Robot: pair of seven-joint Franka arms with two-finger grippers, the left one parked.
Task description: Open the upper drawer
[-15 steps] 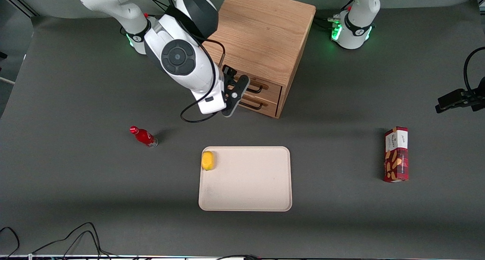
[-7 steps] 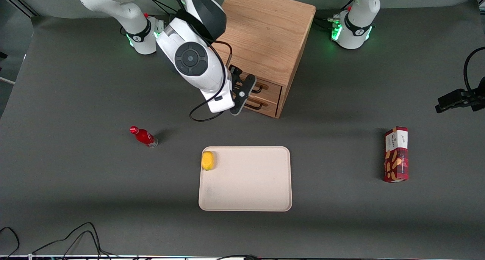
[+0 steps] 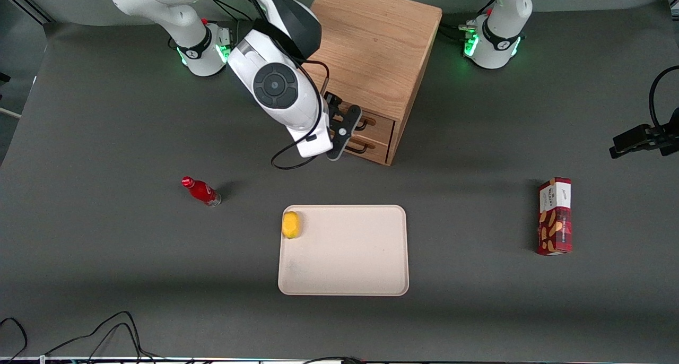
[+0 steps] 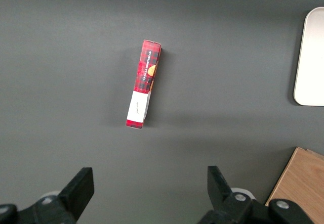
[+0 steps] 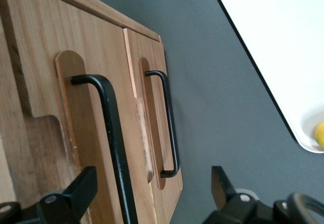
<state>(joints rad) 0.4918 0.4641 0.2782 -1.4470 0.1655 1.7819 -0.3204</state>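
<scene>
The oak cabinet stands at the back of the table. Its upper drawer looks shut, flush with the bottom drawer. My right gripper is open, right in front of the drawer fronts. In the right wrist view the upper drawer shows close up. Its thin black handle runs between my spread fingers, nearer one finger, and my gripper is not touching it. The bottom drawer's matching handle is beside it, toward the table.
A beige tray with a yellow lemon lies nearer the front camera than the cabinet. A red bottle lies toward the working arm's end. A red snack box lies toward the parked arm's end and shows in the left wrist view.
My right arm has moved sideways toward the parked arm's end, bringing the open gripper in front of the drawer handles. The drawers have not moved.
</scene>
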